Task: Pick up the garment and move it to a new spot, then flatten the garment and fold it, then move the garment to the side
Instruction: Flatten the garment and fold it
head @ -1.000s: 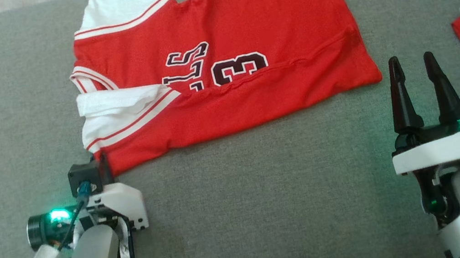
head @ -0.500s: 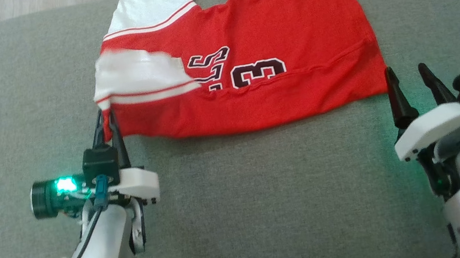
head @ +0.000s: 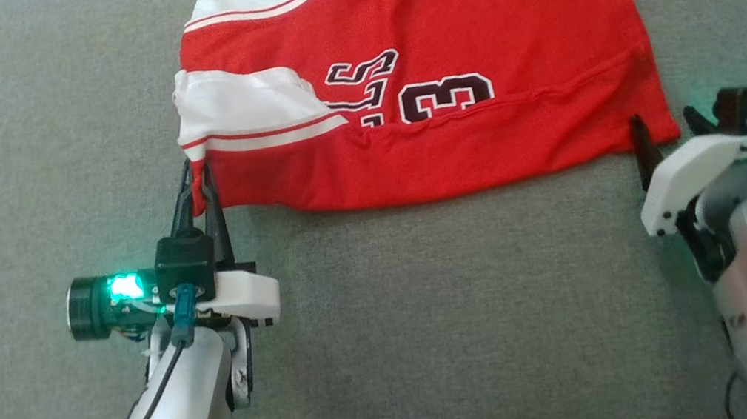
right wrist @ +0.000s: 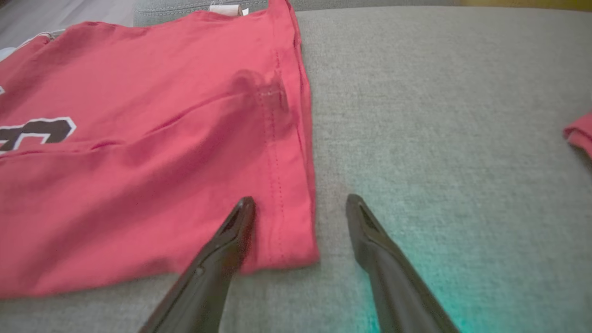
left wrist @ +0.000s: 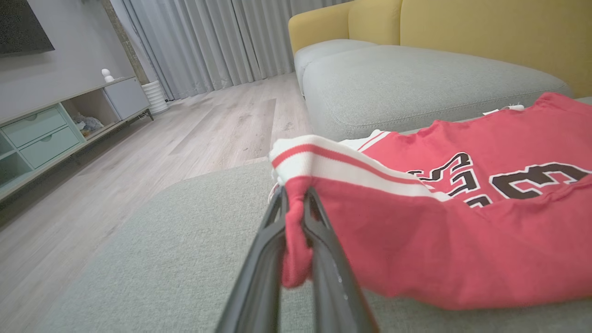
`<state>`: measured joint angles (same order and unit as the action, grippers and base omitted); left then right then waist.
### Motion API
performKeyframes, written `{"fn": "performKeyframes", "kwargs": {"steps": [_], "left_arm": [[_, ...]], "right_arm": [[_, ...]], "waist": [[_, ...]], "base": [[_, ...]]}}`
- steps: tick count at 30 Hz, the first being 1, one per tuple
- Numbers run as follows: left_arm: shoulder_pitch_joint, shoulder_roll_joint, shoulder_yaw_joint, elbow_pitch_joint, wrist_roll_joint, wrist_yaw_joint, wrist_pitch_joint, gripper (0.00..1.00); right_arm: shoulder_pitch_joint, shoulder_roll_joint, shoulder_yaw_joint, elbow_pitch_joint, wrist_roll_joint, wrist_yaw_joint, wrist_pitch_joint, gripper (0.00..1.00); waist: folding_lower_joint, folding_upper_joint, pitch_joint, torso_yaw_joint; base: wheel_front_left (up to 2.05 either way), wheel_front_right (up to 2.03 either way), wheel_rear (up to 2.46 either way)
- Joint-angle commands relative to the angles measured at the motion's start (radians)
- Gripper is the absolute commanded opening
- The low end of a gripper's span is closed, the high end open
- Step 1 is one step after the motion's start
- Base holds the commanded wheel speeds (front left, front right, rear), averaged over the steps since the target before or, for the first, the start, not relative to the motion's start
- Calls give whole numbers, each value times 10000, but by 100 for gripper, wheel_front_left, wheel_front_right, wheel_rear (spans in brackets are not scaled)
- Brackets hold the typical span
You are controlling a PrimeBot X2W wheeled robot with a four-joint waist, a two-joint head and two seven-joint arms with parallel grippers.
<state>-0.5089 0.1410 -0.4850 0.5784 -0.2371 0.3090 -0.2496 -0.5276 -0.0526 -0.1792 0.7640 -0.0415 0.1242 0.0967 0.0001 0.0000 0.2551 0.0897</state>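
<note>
Looked down on a flat red cloth shirt point(right wrist: 138, 162) spread on a soft grey cushion point(right wrist: 439, 92). Saw the right gripper point(right wrist: 300, 203) with its two long dark fingers point(right wrist: 212, 273) held wide apart, one tip over the shirt's near corner, the other over bare grey cloth. Spotted a bit of black and white print point(right wrist: 37, 132) at the left edge, a small white tag point(right wrist: 225, 8) at the top, and another scrap of red cloth point(right wrist: 580, 134) well apart at the right edge.
</note>
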Motion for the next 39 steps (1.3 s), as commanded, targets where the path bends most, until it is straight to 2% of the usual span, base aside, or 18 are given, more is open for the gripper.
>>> {"fn": "performKeyframes", "kwargs": {"steps": [1, 5, 6, 7, 8, 17, 23, 26, 31, 35, 39], "left_arm": [[-260, 176, 277, -290, 55, 23, -121, 0], [-276, 162, 263, -259, 44, 3, -121, 0], [-274, 174, 269, -246, 39, 1, -121, 0], [-269, 187, 276, -228, 32, -2, -121, 0], [-264, 201, 282, -204, 23, -6, -121, 0], [10, 411, 183, 384, -123, -216, 87, 0], [400, 899, 6, 562, 129, -43, 212, 0], [802, 1020, -102, 489, 81, -117, 383, 0], [1733, 1434, -495, -16, 92, -351, 1174, 0], [2409, 1564, -683, -594, 27, -242, 2007, 0], [2839, 1717, -770, -1274, 49, 7, 2558, 0]], "right_arm": [[-213, 24, 254, -52, -77, 65, 19, 100], [-469, 24, 434, 649, -255, 65, 9, 100], [-525, 24, 486, 805, -288, 65, 26, 84], [-572, 24, 534, 942, -341, 65, 38, 15], [-612, 24, 565, 1057, -381, 65, 30, 0], [-622, 24, 351, 1277, -743, 65, -580, 0], [-159, 24, 142, 733, -903, 65, -575, 0], [340, 24, 212, 340, -787, 65, -300, 0], [1658, 24, 509, -1181, -373, 65, 743, 0], [2742, 8, 732, -2716, -171, 65, 1765, 0], [3642, 8, 573, -4144, 86, 65, 2269, 0]], "waist": [[-1, 0, 30, 39], [-1, 0, 65, 106], [-1, 0, 60, 109], [-1, 0, 47, 107], [-1, 0, 27, 100], [-1, 0, -615, -164], [-1, 0, -1276, -418], [-1, 0, -1645, -530], [-1, 0, -2197, -778], [-1, 0, -2361, -886], [-1, 0, -2385, -903]], "base": [[0, 0, 0], [0, 0, 0], [0, 0, 0], [0, 0, 0], [0, 0, 0], [0, 0, 0], [0, 0, 0], [0, 0, 0], [0, 0, 0], [0, 0, 0], [0, 0, 0]]}}
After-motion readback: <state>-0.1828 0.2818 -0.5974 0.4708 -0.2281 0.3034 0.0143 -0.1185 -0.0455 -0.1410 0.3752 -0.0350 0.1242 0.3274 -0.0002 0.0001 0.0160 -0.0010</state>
